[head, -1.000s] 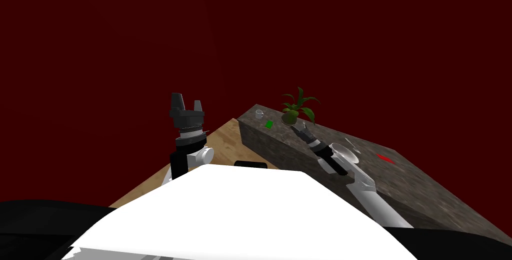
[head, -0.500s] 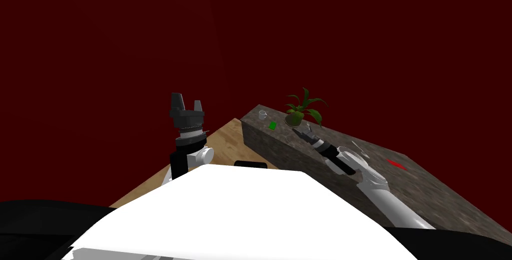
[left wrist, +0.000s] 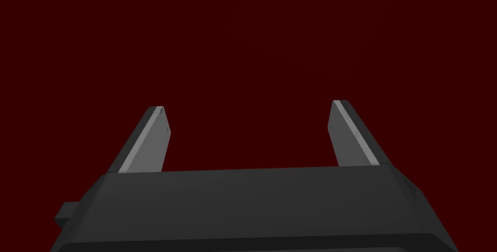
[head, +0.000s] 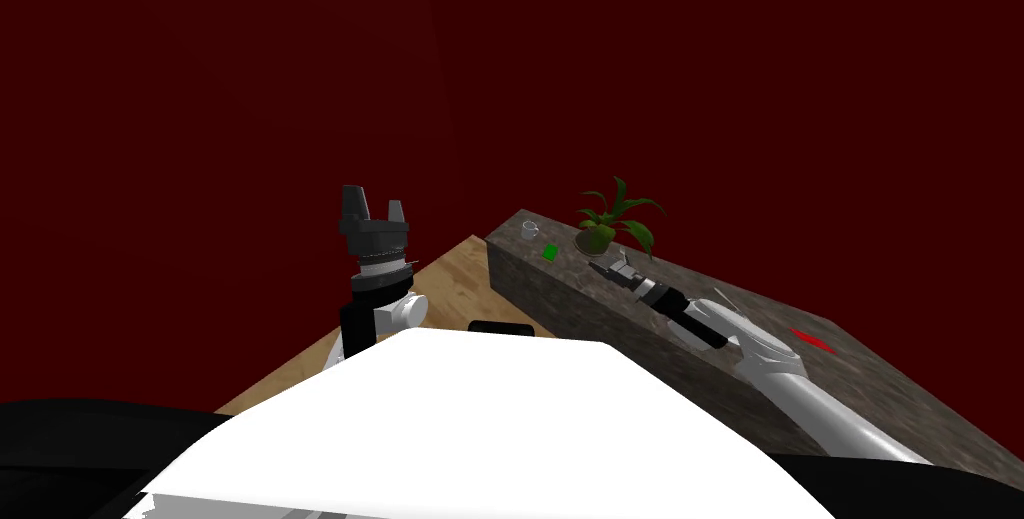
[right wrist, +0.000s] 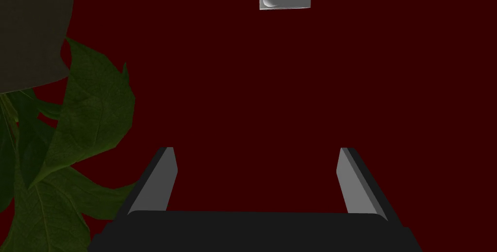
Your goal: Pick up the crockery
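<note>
Left of centre in the head view, the left hand (head: 373, 201) stands raised with its thin, flat grey fingers (left wrist: 150, 142) spread wide, above pale wood-grain floor (head: 450, 288). Right of centre, the right hand (head: 603, 266) lies over a blocky counter (head: 560, 293) of mottled grey-brown stone, its blades also spread, just beside a leafy plant (head: 615, 218) in a round dark pot. Past it, a green block (head: 549, 252) and the small, pale, cylindrical cup (head: 529, 230) sit near the counter's far corner, against a flat dark red wall (head: 500, 63).
</note>
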